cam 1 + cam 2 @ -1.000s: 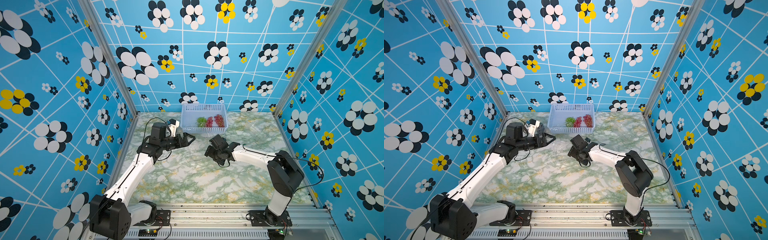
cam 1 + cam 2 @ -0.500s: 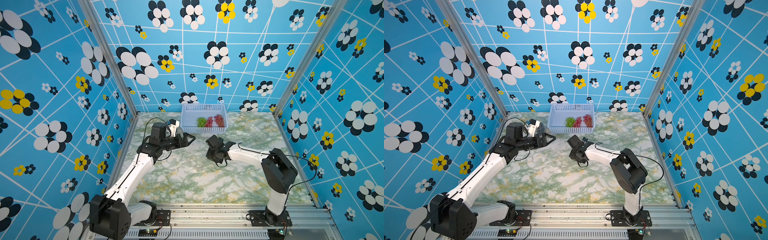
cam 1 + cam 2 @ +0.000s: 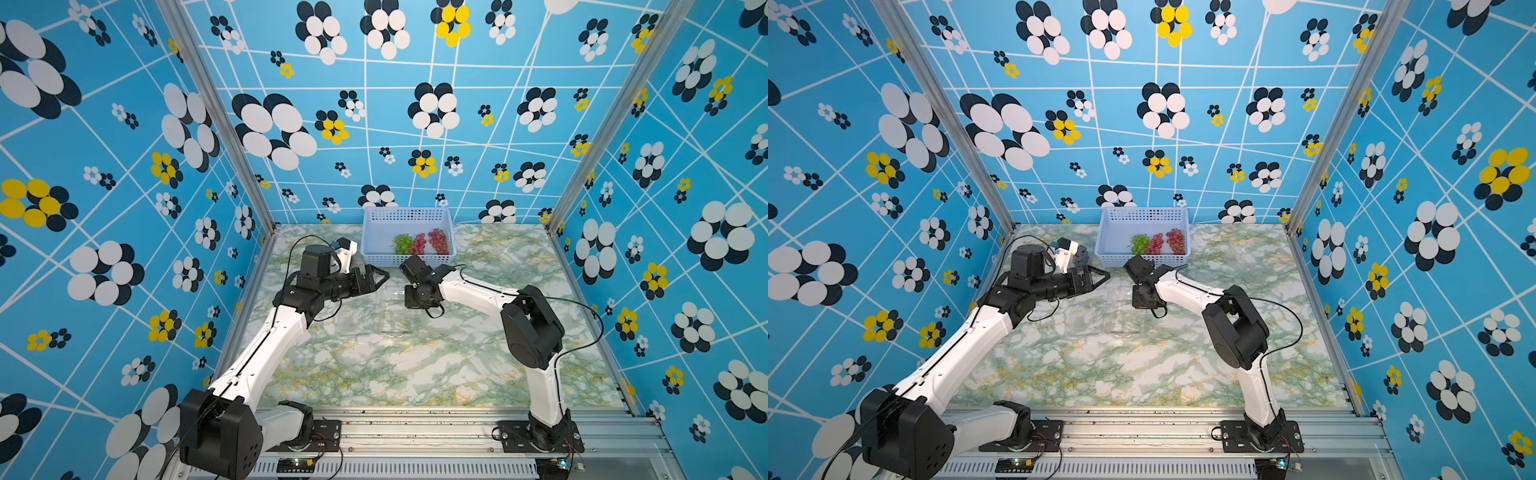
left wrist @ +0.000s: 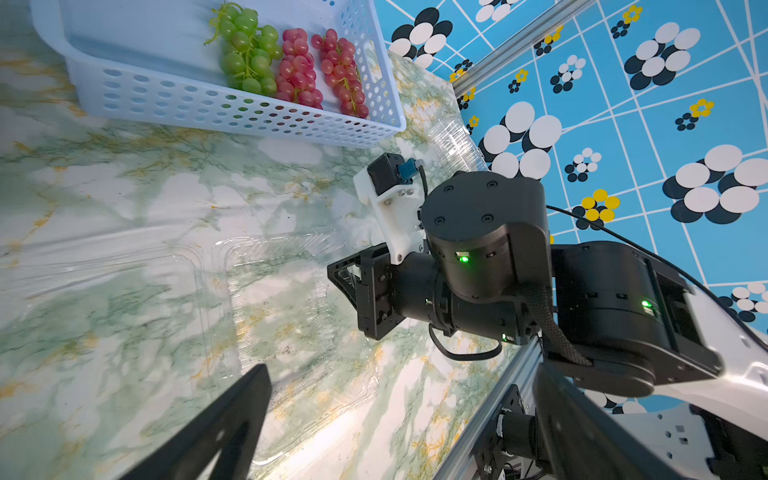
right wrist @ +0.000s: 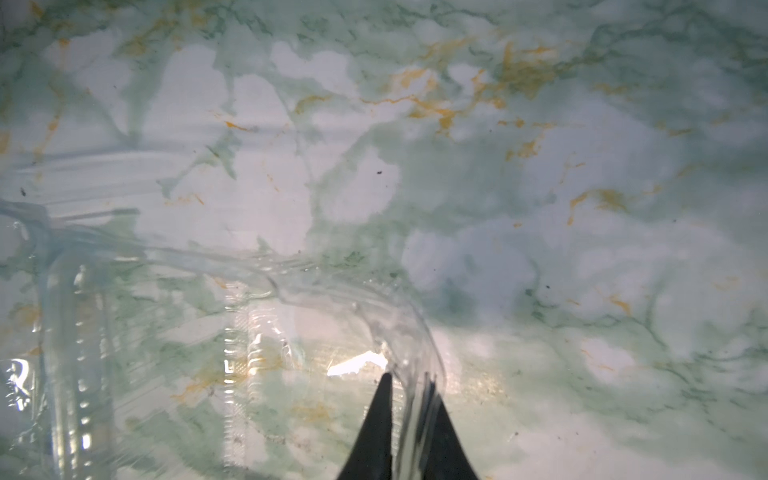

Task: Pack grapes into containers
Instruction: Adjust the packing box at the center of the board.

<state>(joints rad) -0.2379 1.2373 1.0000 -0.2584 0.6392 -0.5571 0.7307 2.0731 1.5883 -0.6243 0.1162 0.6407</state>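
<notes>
Clear plastic was pinched between the right fingers point(image 5: 380, 424): the thin rim of an open box point(image 3: 390, 309) was gripped at one edge. The two black tips were pressed almost together with only that rim between them, as was shown in the right wrist view. The open box was laid flat on the marbled surface point(image 3: 415, 365) with its lid folded out beside it, roughly midway between the two arms. In both top views it was made out only as a faint glint.

The left fingers point(image 4: 224, 424) were spread wide and nothing was held between them. They were kept near the side of the open box away from the right arm, but well above it, and it was not touched.

A second box point(image 3: 513, 257), also clear, was seen near the right wall, well apart from the first; whether its lid was shut could not be told.

Against the back wall a pale blue basket point(image 3: 407, 214) with perforated sides was set. Three bunches of grapes were laid side by side in its right half: a green bunch point(image 3: 402, 243) nearest the middle, an inner red bunch point(image 3: 419, 244) just beside it, and an outer red bunch point(image 3: 439, 240) against the basket's right side wall. In the left wrist view the green bunch and the inner red bunch were seen touching.
</notes>
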